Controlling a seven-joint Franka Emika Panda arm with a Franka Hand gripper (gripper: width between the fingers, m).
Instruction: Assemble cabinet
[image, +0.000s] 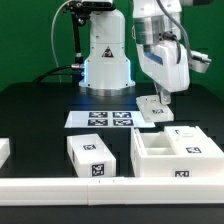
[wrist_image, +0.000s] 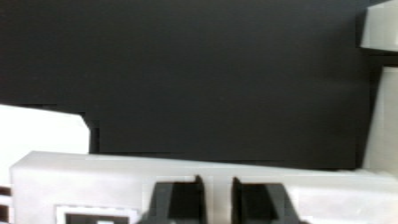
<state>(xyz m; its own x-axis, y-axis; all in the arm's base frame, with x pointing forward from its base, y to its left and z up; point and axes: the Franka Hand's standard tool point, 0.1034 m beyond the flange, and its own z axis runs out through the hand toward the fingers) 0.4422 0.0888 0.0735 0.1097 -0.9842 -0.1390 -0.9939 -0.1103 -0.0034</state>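
Observation:
The cabinet (image: 178, 153), a large white open box with a divider and tags, stands on the black table at the exterior view's right front. My gripper (image: 160, 99) is behind it, down on a small white tagged panel (image: 149, 109) beside the marker board (image: 103, 118). In the wrist view the two dark fingers (wrist_image: 178, 203) stand close together over this white panel (wrist_image: 107, 175), with a thin white strip of it between them; the gripper (wrist_image: 219, 205) is shut on it. A tag shows on the panel's face (wrist_image: 98, 212).
A white tagged block (image: 92, 156) lies left of the cabinet. A long white rail (image: 90, 190) runs along the table's front. Another white piece (image: 3, 150) shows at the exterior view's left edge. The robot base (image: 106, 60) stands behind the marker board.

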